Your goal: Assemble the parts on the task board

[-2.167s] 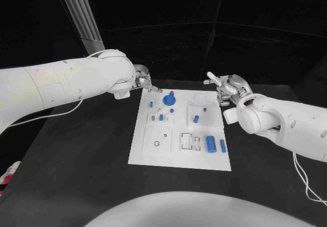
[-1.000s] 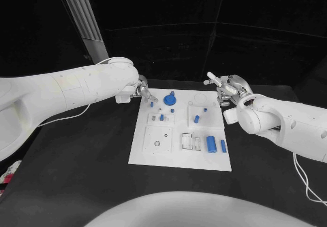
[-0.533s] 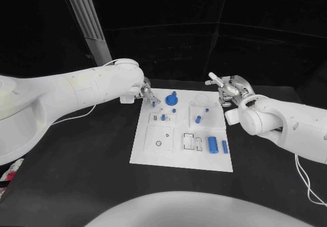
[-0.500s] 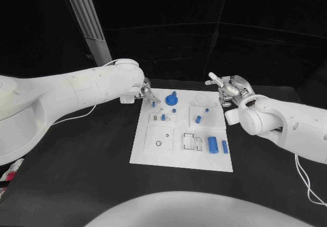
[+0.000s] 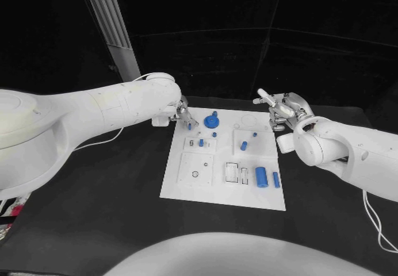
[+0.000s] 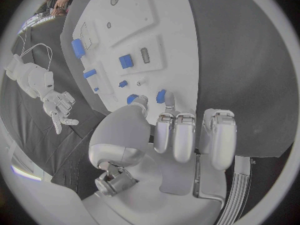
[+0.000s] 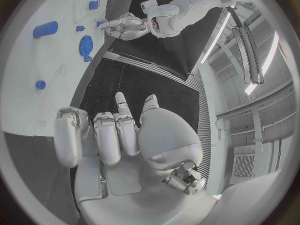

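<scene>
The white task board [image 5: 224,192] lies mid-table with blue parts on it. A blue gear [image 5: 211,121] sits near its far edge, a small blue peg [image 5: 190,125] stands at the far left corner, and a blue cylinder [image 5: 260,176] lies near the right edge beside a thin blue bar [image 5: 275,179]. My left hand [image 5: 179,112] hovers over the far left corner, fingers curled down, with one fingertip [image 6: 167,110] just short of the peg [image 6: 161,96] and nothing held. My right hand [image 5: 282,108] hangs above the far right corner, fingers loosely spread and empty [image 7: 119,135].
Small blue pegs [image 5: 243,145] stand in the board's middle blocks. A pale pillar [image 5: 112,34] rises behind the left arm. A white cable [image 5: 99,138] trails over the black table at the left, another [image 5: 369,213] at the right.
My left hand has come nearer from the far edge and lowered to the board's far left corner, over the small peg. The right hand has stayed where it was.
</scene>
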Tool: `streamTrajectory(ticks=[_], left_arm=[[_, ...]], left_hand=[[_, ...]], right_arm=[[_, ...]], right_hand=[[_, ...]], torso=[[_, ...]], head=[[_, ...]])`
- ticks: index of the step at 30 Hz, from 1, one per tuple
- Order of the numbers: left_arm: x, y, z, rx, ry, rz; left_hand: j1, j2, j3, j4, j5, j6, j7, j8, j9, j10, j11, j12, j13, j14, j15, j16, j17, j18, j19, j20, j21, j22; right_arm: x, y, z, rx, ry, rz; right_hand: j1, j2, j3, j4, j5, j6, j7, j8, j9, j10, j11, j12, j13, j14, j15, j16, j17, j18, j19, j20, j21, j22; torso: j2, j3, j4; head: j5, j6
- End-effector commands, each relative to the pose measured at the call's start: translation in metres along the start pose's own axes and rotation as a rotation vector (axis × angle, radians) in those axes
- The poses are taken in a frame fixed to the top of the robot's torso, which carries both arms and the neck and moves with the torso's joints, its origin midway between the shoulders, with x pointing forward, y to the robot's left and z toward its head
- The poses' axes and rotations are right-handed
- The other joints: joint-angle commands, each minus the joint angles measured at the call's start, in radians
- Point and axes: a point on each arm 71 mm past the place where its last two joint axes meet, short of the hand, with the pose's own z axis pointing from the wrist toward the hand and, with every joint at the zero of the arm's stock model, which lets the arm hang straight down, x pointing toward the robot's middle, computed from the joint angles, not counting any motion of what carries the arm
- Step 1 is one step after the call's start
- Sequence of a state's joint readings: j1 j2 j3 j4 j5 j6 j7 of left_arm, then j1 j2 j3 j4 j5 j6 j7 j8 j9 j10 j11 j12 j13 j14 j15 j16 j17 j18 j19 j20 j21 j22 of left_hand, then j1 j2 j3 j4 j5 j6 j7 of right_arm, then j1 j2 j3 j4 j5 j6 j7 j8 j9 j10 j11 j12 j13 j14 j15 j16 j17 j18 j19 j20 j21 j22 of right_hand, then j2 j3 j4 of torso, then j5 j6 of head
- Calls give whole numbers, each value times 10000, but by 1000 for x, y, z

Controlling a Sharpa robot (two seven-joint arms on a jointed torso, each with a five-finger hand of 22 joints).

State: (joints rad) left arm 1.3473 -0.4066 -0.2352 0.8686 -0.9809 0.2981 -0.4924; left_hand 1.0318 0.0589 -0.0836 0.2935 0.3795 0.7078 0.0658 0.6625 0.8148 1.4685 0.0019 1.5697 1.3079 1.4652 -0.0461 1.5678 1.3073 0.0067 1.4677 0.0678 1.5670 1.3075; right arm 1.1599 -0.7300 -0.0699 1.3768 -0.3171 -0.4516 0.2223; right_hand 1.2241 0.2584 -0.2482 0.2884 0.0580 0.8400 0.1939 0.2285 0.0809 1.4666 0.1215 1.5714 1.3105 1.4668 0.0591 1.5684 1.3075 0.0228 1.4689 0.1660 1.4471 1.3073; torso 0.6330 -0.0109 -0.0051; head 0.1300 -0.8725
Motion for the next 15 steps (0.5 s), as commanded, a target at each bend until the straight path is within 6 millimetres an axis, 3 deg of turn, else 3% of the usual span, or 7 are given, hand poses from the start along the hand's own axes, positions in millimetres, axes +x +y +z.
streamTrajectory(ticks=[1, 5, 9, 15], left_arm=[[0, -1, 0, 72, 84, -44], [0, -2, 1, 68, 123, -54], [1, -2, 2, 61, 197, -57], [2, -3, 3, 59, 262, -48]], left_hand=[[37, 94, 46, -18, 63, 75, 15, -82, -24, 1023, 12, 11, 2629, 1056, 0, 30, 2635, -67, 1031, 32, 38, 2633], [262, 164, 81, -15, 277, 88, 16, -139, -88, 1023, 13, 11, 2629, 1056, -2, 30, 2635, -67, 1031, 33, 38, 2633], [750, 258, 244, -18, 908, 101, -3, -223, -179, 1023, -2, 11, 2629, 1056, -17, 30, 2635, -67, 1031, 25, 38, 2633], [1155, 328, 428, -14, 1231, 139, -22, -282, -256, 1023, -19, 11, 2629, 1056, -29, 30, 2635, -67, 1031, 15, 38, 2633]], right_arm=[[0, 2, 0, -61, -14, 4], [0, 2, 0, -56, -18, 3], [1, 2, 1, -53, -17, 3], [0, 1, 1, -32, -34, -1]], right_hand=[[35, 17, -48, 5, 58, -24, -43, 44, -14, 1042, -50, -6, 2603, 1040, -43, 24, 2633, 128, 148, -36, -66, 2044], [35, 17, -48, 5, 58, -24, -43, 44, -14, 1042, -50, -6, 2603, 1040, -43, 24, 2633, 128, 148, -36, -66, 2044], [35, 17, -48, 5, 58, -24, -43, 44, -14, 1042, -50, -6, 2603, 1040, -43, 24, 2633, 128, 148, -36, -66, 2044], [35, 17, -48, 5, 58, -24, -43, 44, -14, 1042, -50, -6, 2603, 1040, -43, 24, 2633, 128, 148, -36, -66, 2044]], torso=[[-8, -4, 0], [-11, -1, 5], [-6, -1, 1], [-6, 2, 3]], head=[[-24, -2], [-45, -2], [-53, -2], [-80, -2]])
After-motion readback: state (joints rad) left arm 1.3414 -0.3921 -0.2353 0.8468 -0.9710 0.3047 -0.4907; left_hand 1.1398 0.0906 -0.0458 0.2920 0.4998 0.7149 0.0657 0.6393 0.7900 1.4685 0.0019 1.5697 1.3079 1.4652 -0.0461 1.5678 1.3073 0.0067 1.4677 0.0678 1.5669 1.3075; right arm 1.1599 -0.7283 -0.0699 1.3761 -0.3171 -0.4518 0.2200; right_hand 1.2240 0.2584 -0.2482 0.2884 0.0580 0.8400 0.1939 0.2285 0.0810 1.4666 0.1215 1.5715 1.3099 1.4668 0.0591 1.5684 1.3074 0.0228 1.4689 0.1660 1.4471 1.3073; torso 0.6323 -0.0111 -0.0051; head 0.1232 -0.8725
